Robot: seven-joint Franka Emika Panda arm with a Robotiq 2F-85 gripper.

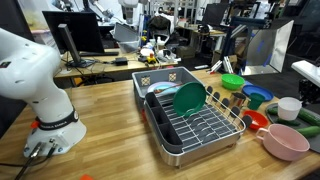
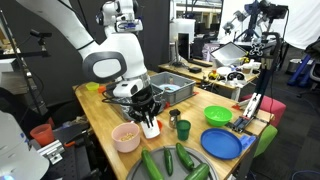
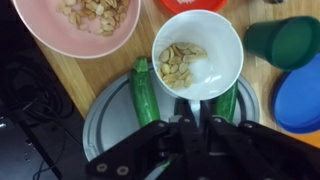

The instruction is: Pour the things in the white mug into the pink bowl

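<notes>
cluttered lab: wooden table [image 1: 110,120], desks [image 1: 100,68] with monitors [image 1: 85,35] behind.

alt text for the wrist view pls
The gripper holds the white mug, part-filled with tan pieces, above two green cucumbers on a grey plate. The pink bowl, upper left, contains similar pieces. A green cup sits upper right.

Mug [image 3: 205,60] beside bowl [image 3: 42,36]; cucumbers [image 3: 145,92] on plate [image 3: 108,122]

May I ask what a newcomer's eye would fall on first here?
The white mug, holding pale brown bits, fills the middle of the wrist view just above the gripper. The pink bowl at top left holds similar bits, and two cucumbers lie on a grey plate below.
</notes>
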